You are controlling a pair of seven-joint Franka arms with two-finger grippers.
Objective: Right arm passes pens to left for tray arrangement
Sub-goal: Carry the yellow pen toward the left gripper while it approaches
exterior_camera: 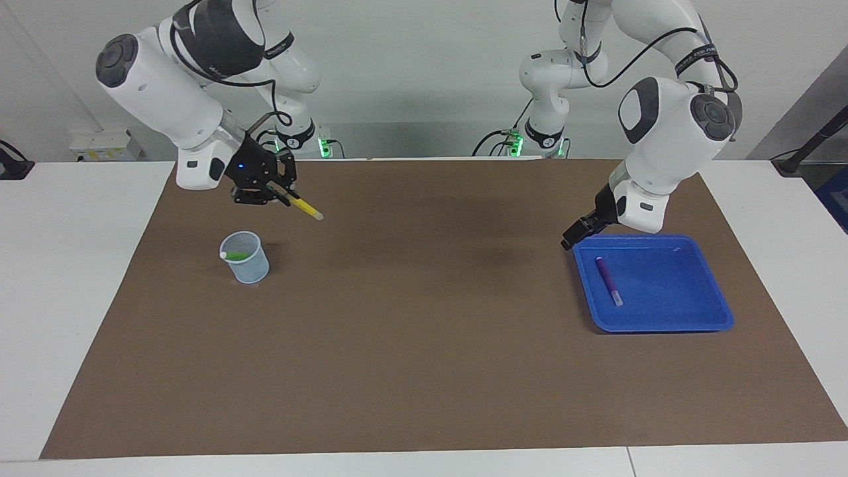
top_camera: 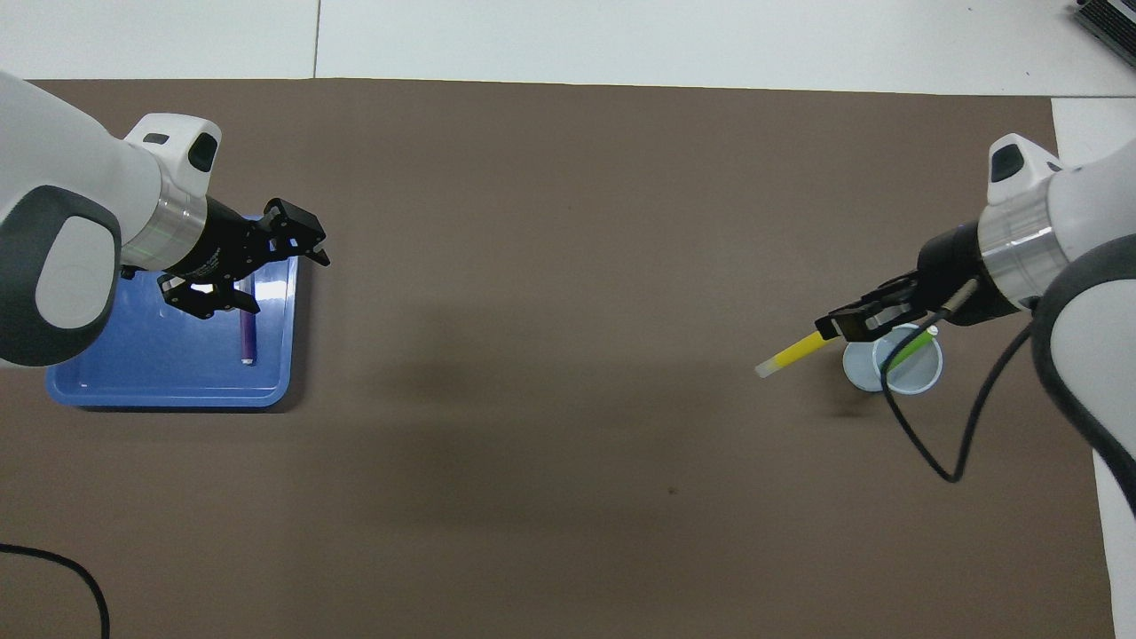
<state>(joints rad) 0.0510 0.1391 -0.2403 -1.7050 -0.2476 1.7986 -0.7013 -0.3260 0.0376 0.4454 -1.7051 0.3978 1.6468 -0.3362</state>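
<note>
My right gripper (exterior_camera: 285, 195) (top_camera: 839, 327) hangs above the mat beside the mesh cup, shut on the yellow pen (exterior_camera: 306, 208) (top_camera: 792, 353). The pen's pale end points toward the middle of the table. The green pen (exterior_camera: 238, 255) (top_camera: 912, 346) leans inside the pale blue mesh cup (exterior_camera: 248, 265) (top_camera: 892, 368). The purple pen (exterior_camera: 607, 279) (top_camera: 246, 337) lies in the blue tray (exterior_camera: 662, 291) (top_camera: 160, 355), along the side that faces the middle of the table. My left gripper (exterior_camera: 571, 238) (top_camera: 288, 284) is open and holds nothing, above the tray's side nearest the middle of the table.
A brown mat (exterior_camera: 424, 331) (top_camera: 568, 266) covers most of the white table. A black cable (top_camera: 80, 577) curls at the table's edge by the left arm's base. The right arm's own cable (top_camera: 932, 444) loops down beside the cup.
</note>
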